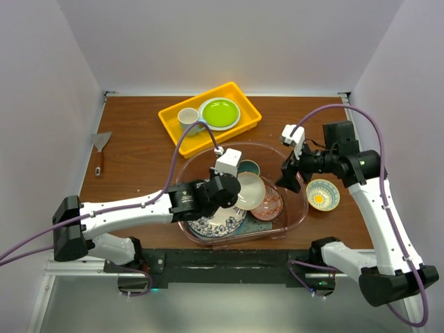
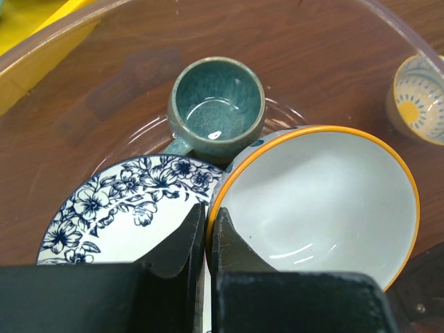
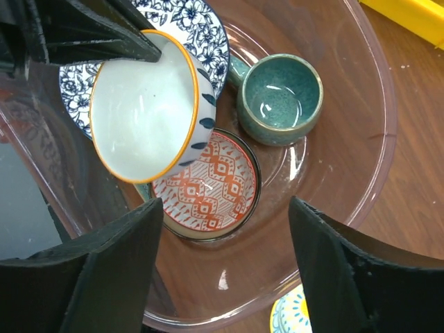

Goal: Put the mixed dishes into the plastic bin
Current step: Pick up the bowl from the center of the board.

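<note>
Plastic bin (image 1: pixel 300 211): clear, faintly pink tub with rounded corners and low walls. It sits at the centre of the top view on a wood-grain table (image 1: pixel 139 163).

Nearest the arm bases, in the lower part of the bin: blue-floral plate (image 2: pixel 132 201). Lies flat, glossy white glaze, dark blue print.

Over it: left gripper (image 2: pixel 206 232) clenched on the rim of the orange-rimmed bowl (image 2: pixel 326 194), one finger inside and one outside. Bowl is tilted, plain white inside, blue leaf marks outside.

To the right, partly under the held bowl: red-patterned bowl (image 3: pixel 208 187). Shallow, diamond lattice, resting in the bin.

Beyond: dark teal mug (image 2: pixel 216 104), upright, speckled glaze, handle toward the plate.

Right gripper (image 3: pixel 225 208) hangs over the bin's right end, jaws wide apart, nothing between them.

Just outside the right wall, on the table: yellow-centred bowl (image 1: pixel 322 194), small.

Far, upper centre of the top view: yellow tray (image 1: pixel 168 132) holding a white mug (image 1: pixel 188 117) and a lime-green plate (image 1: pixel 219 112).

Step, as I read it: setting the orange-rimmed bowl into the bin. The next move calls for a slow descent onto the plate or the bare floor, then release. Glazed ceramic chips on contact. The yellow-centred bowl looks left for the free right gripper.
</note>
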Tool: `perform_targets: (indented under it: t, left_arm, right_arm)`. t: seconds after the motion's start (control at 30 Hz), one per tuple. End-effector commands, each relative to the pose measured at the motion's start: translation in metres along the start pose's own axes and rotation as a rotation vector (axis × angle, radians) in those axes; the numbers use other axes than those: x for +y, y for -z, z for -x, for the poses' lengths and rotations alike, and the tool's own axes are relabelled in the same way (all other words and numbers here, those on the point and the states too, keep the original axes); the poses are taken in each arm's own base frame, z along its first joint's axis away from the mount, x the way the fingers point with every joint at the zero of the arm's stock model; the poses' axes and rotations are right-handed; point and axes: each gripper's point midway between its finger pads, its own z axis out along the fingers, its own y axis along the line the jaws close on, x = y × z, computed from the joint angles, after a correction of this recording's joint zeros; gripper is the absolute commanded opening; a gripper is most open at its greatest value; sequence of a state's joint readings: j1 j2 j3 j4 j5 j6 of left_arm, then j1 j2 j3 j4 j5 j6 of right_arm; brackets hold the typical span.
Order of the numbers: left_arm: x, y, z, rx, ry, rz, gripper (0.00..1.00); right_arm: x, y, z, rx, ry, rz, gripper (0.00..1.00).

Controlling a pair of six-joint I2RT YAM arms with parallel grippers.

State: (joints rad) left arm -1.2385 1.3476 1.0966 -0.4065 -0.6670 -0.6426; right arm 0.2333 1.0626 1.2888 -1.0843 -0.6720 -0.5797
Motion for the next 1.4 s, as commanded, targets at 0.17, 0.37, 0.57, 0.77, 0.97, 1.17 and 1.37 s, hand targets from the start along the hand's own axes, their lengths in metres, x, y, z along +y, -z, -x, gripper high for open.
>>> perform_targets:
  t: [0.17,0.37,0.57,0.77,0.97,1.17,1.37]
  left_arm:
    - [-0.005,0.005,0.021,-0.056,0.098,-0.097,0.00]
    - [-0.004,0.001,0.012,-0.035,0.096,-0.121,0.00]
    - [-0.007,-0.003,0.005,-0.019,0.088,-0.158,0.00]
    - [-0.011,-0.005,0.000,-0.010,0.079,-0.188,0.00]
    - [-0.016,-0.007,-0.004,0.003,0.061,-0.221,0.00]
    - [-0.021,-0.008,-0.006,0.004,0.052,-0.246,0.00]
    - [-0.027,-0.011,-0.010,0.010,0.031,-0.276,0.00]
  right_arm:
    - [-0.003,0.010,0.003,-0.039,0.027,-0.053,0.88]
    - [-0.009,0.013,0.003,-0.060,0.012,-0.083,0.92]
    - [-0.016,0.017,0.002,-0.079,-0.013,-0.121,0.94]
    - [-0.023,0.021,0.003,-0.104,-0.038,-0.153,0.94]
    - [-0.028,0.023,0.002,-0.121,-0.056,-0.172,0.95]
    - [-0.030,0.025,0.002,-0.131,-0.059,-0.183,0.95]
    - [-0.031,0.026,0.001,-0.135,-0.064,-0.190,0.96]
